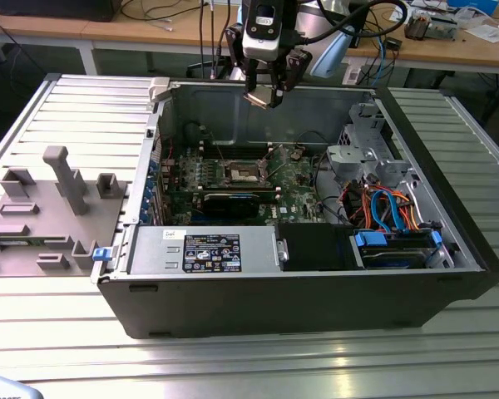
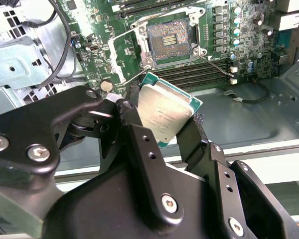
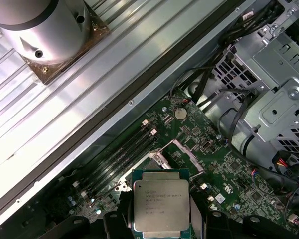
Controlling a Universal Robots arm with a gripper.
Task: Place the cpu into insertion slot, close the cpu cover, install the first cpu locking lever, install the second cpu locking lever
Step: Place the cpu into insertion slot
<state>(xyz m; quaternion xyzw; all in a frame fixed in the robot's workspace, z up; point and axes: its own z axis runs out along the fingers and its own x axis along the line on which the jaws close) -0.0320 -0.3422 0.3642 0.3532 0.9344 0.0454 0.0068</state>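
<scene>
The hand hangs at the upper middle of the exterior view, above the open case. Its fingers are clamped on the cpu. The slot lies uncovered below, well apart from the chip.

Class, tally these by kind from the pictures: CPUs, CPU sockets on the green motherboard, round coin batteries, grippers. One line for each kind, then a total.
cpu: 1 (held in the gripper)
insertion slot: 1 (uncovered, no chip in it)
coin battery: 1
gripper: 1
Total: 4
</scene>
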